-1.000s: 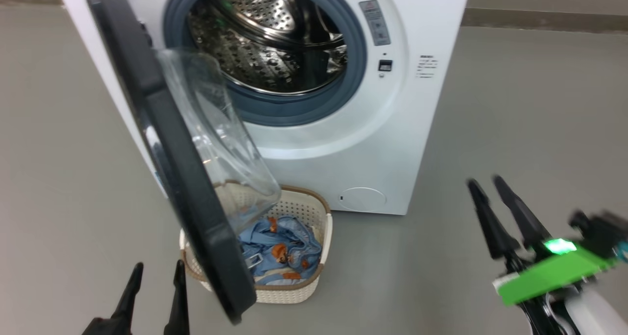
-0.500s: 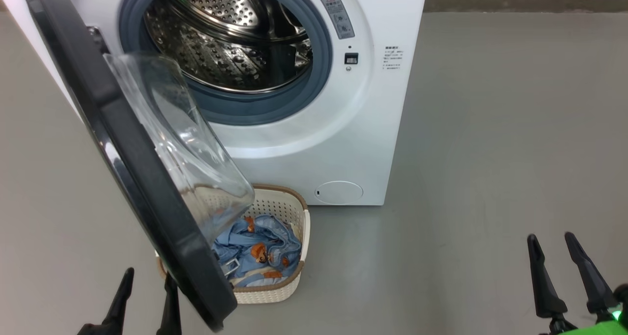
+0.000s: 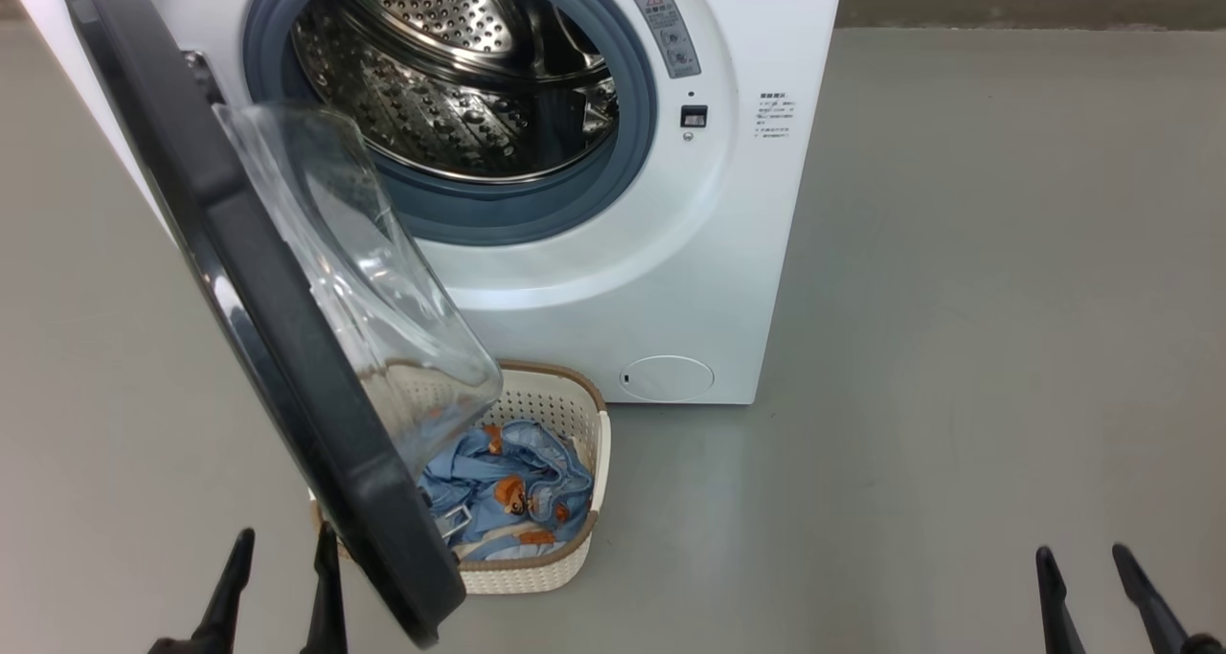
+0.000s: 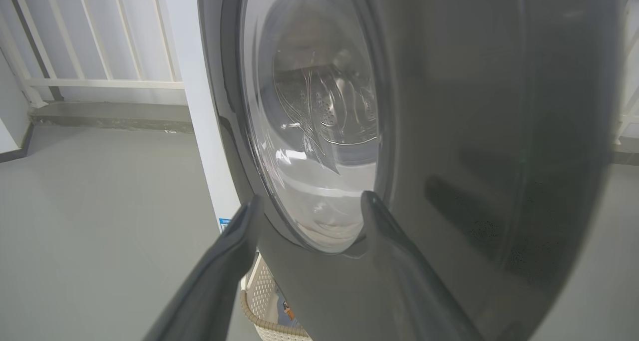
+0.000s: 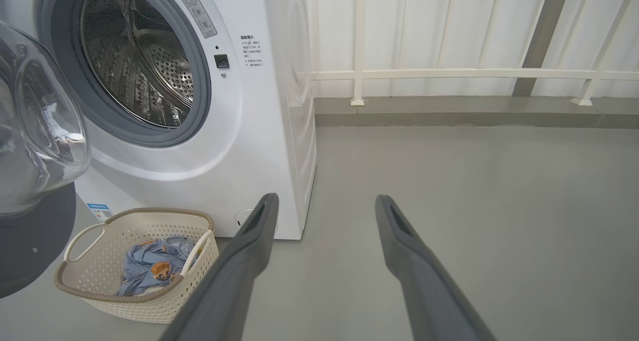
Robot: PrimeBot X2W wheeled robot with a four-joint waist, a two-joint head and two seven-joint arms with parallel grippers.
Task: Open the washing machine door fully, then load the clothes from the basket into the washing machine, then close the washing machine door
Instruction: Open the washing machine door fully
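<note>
The washing machine (image 3: 613, 281) stands with its steel drum (image 3: 450, 70) exposed. The washing machine door (image 3: 278, 348) hangs partly open on the left, its glass bowl over the basket (image 3: 536, 568). The clothes (image 3: 508, 491), blue with orange figures, lie in the basket. My left gripper (image 3: 285, 534) is open just in front of the door's lower rim, and the left wrist view has the door's outer face (image 4: 474, 131) close beyond the left gripper (image 4: 312, 197). My right gripper (image 3: 1082, 551) is open at the lower right over bare floor. The right wrist view shows the right gripper (image 5: 325, 197), basket (image 5: 100, 301) and clothes (image 5: 150, 266).
A small round white flap (image 3: 668, 378) sits low on the machine's front. Grey floor (image 3: 958, 348) spreads wide to the machine's right. A white railing (image 5: 449, 74) on a low kerb runs behind the machine.
The head camera has shifted, so the machine sits further left in the picture. My right gripper has dropped from mid-right to the bottom right edge. The door and basket stand as before.
</note>
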